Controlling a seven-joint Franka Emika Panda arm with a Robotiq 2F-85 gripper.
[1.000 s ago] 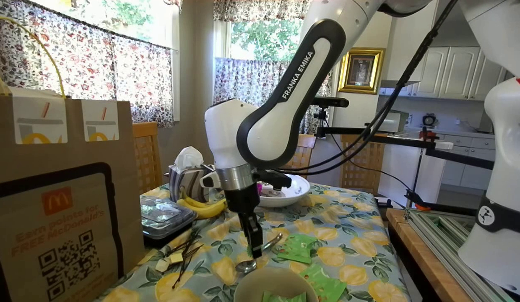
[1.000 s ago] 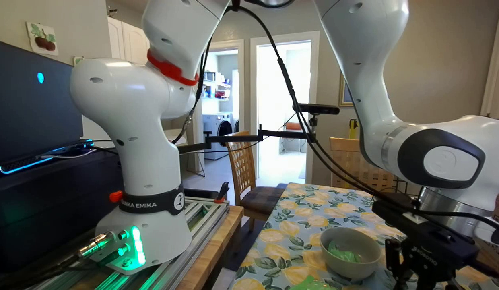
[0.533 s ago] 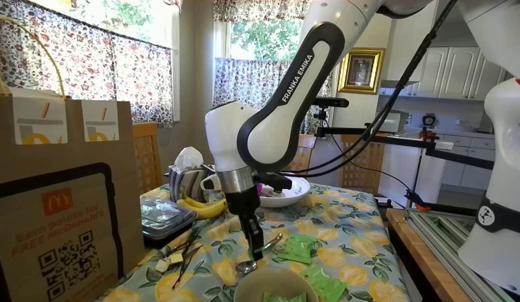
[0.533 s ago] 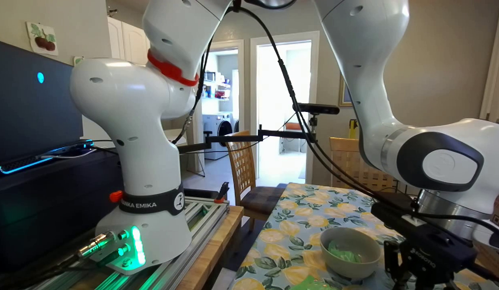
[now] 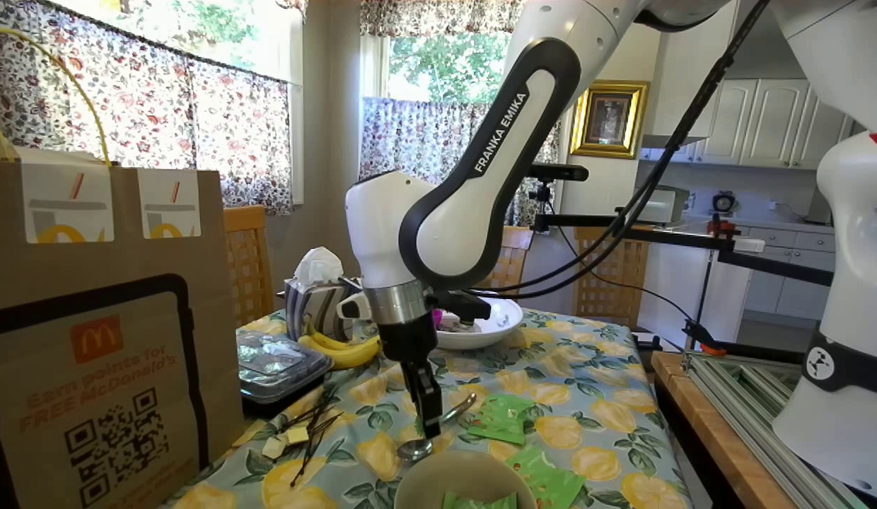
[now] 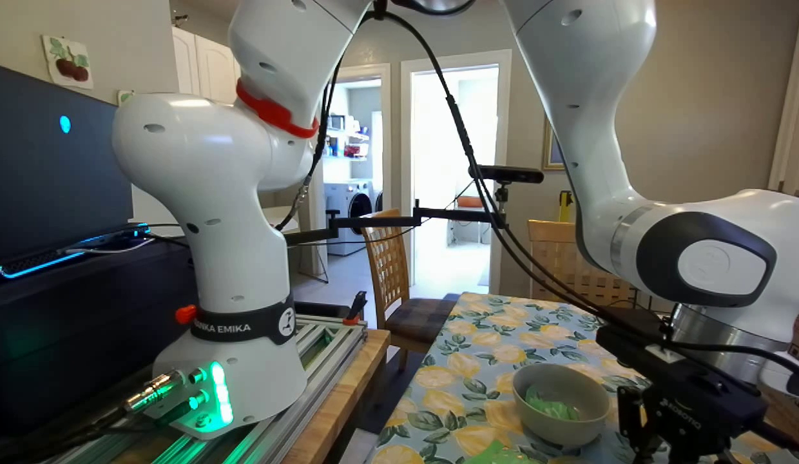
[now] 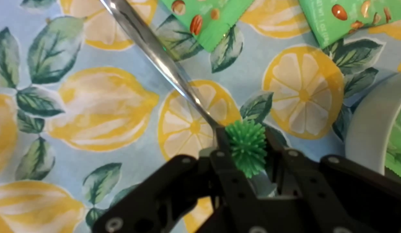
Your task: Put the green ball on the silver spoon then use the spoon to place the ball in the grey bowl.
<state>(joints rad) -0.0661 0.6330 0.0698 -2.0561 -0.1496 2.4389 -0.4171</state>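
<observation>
The green ball is spiky and sits between the two fingers of my gripper in the wrist view. The fingers touch it on both sides. The silver spoon lies on the table, its handle running to the upper left; its bowl end is mostly hidden under the ball and fingers. In an exterior view, the gripper points down just above the spoon's bowl. Whether the ball touches the spoon I cannot tell. The grey bowl stands close by, with green wrappers inside; it also shows in an exterior view.
Green snack packets lie beside the spoon handle. Bananas, a clear plastic box, a tissue box and a large white bowl stand behind. A paper bag stands at the side. Dark twigs lie on the cloth.
The gripper has hardly moved in an exterior view, over the spoon's bowl. The spoon and the grey bowl have not moved.
</observation>
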